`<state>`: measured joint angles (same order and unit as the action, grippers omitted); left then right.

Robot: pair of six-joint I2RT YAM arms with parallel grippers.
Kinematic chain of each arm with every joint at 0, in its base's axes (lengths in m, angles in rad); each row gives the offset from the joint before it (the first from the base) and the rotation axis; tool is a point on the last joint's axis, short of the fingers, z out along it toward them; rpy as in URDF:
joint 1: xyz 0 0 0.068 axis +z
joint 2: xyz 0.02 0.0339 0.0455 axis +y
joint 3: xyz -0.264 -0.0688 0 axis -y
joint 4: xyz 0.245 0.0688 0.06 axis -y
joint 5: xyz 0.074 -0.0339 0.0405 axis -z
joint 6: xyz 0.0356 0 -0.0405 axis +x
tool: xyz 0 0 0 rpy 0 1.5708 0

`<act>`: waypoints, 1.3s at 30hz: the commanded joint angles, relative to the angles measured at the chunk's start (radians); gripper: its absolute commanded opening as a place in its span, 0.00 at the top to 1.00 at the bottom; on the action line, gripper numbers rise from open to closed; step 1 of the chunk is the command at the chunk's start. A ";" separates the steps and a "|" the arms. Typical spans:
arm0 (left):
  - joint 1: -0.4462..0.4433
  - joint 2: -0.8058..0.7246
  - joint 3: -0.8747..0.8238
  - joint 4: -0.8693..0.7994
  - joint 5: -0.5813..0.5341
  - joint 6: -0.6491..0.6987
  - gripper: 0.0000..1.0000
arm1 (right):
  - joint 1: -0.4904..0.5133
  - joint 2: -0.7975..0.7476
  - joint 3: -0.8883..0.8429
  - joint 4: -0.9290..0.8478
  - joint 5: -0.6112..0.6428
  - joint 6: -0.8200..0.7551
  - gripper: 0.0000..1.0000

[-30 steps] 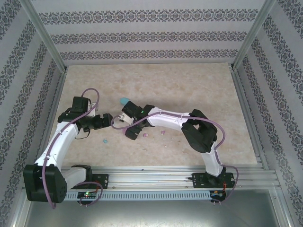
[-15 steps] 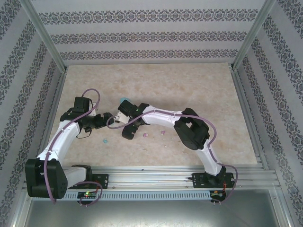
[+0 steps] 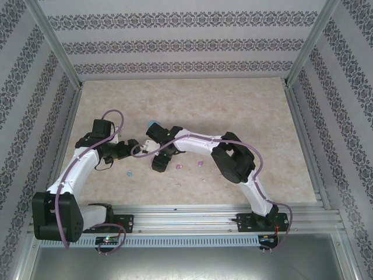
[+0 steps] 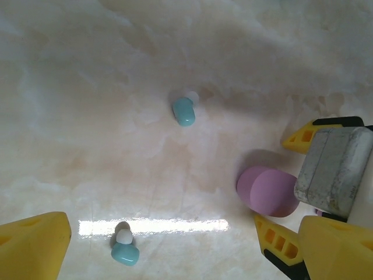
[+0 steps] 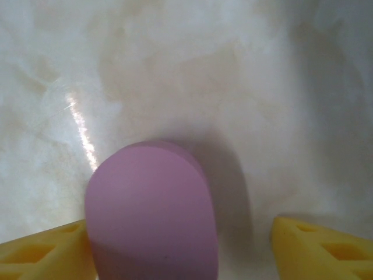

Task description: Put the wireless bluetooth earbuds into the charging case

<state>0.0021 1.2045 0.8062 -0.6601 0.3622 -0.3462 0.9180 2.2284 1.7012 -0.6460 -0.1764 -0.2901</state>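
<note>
Pink charging case (image 5: 151,216) sits between the yellow fingers (image 5: 320,245) of the right gripper (image 5: 179,236) near the middle of the tabletop (image 3: 233,105). The jaws are spread and not clamped, with one finger right beside the case and the other clear of it. Just to the left, the left gripper (image 4: 183,239) hovers spread wide, holding nothing. Two light blue earbuds (image 4: 184,111) lie loose on the marbled surface beneath it. Two pale pink earbuds (image 3: 179,166) rest right of the pink case, toward the near edge. A turquoise case (image 3: 152,123) lies just beyond the right wrist.
</note>
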 commanded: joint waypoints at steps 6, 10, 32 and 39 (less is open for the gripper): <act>0.009 0.034 0.029 0.022 0.030 -0.027 0.05 | -0.013 0.024 0.041 -0.038 -0.064 0.026 0.44; 0.009 0.032 0.037 0.020 0.053 -0.027 0.06 | -0.029 -0.030 -0.013 -0.001 -0.072 0.050 0.50; 0.013 0.075 0.064 0.028 0.217 -0.119 0.25 | -0.092 -0.239 -0.144 0.024 -0.089 0.128 0.35; 0.096 0.078 0.050 -0.036 0.116 -0.093 0.23 | -0.040 -0.068 0.069 -0.118 0.038 0.174 0.30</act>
<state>0.0555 1.2793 0.8425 -0.6342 0.5415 -0.4530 0.8509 2.1262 1.7016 -0.6765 -0.1909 -0.1471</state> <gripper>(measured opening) 0.771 0.695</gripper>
